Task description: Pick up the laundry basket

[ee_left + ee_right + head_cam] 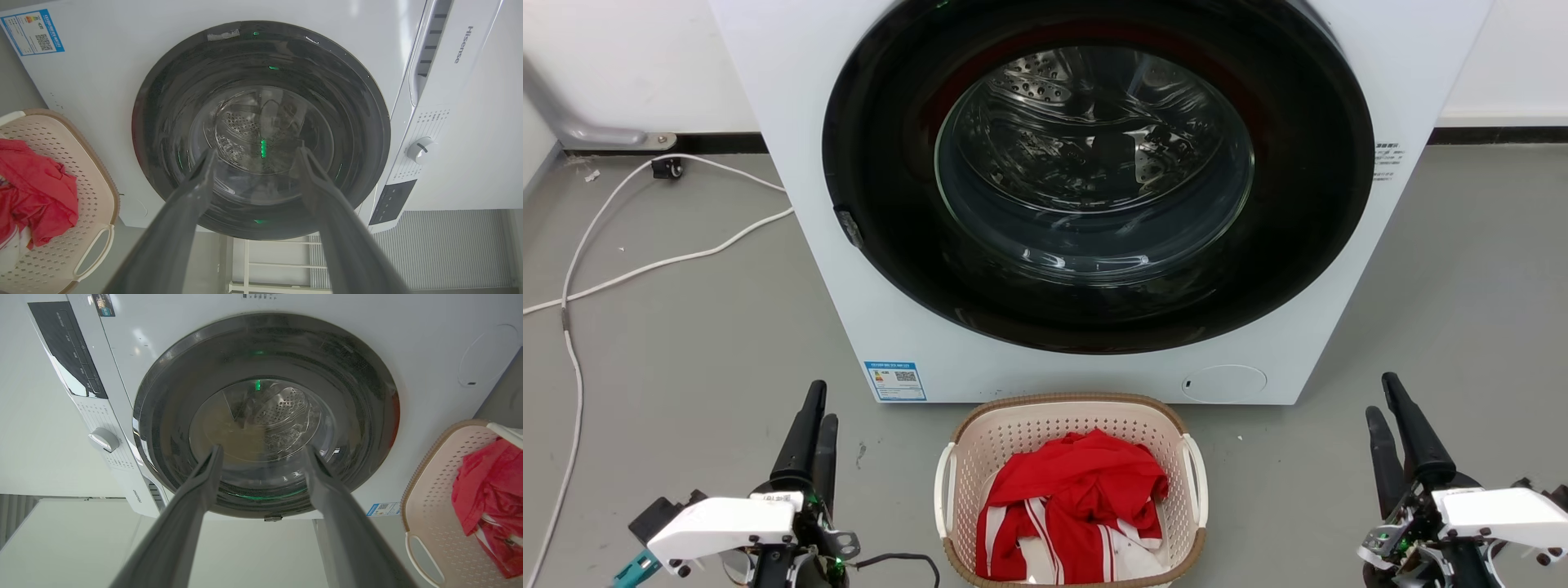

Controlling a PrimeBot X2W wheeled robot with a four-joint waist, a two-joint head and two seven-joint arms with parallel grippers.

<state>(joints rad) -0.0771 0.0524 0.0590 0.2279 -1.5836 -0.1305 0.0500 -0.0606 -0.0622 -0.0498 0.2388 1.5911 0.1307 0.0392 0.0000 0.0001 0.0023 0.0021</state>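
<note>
A cream laundry basket (1013,437) of red clothes (1086,482) sits on the floor against a washer (800,204), midway between the left pincer (823,402) and right pincer (1380,394), both spread wide and empty, seemingly poised for its side handles.

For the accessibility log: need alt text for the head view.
A cream laundry basket holding red and white clothes sits on the grey floor before a white front-loading washer, door shut. The left tool and right tool flank the basket, both clear of it, fingers pointing up.
</note>
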